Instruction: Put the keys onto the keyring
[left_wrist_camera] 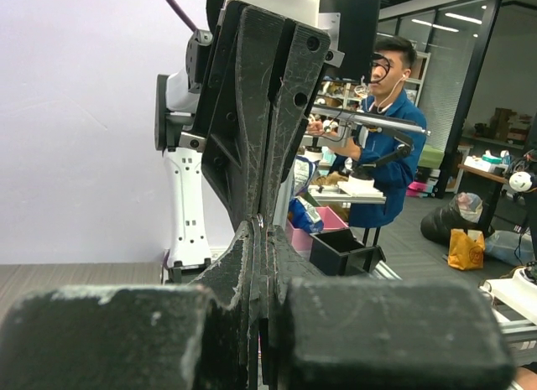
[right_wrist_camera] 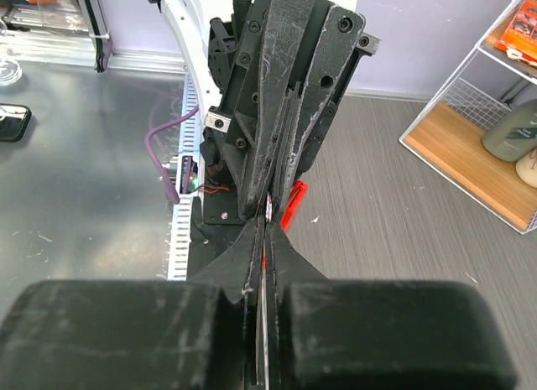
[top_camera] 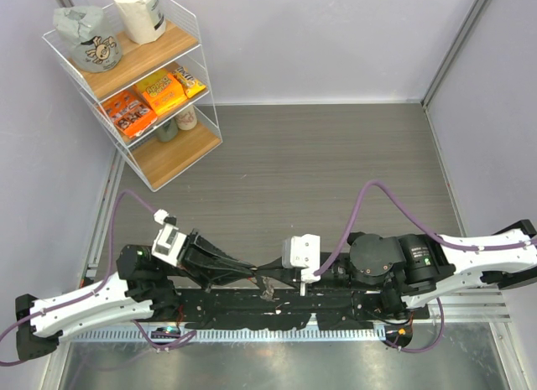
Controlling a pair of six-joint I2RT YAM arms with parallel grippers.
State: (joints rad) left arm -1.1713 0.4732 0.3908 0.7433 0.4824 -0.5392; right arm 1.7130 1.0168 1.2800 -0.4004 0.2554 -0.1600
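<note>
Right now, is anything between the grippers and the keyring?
Nothing visible. The left gripper and right gripper meet tip to tip, and the red arc of the keyring shows at those tips.

Grey wood-grain table (top_camera: 336, 155), lavender walls (top_camera: 336, 38), wire shelf rack (top_camera: 172, 155) back-left.
</note>
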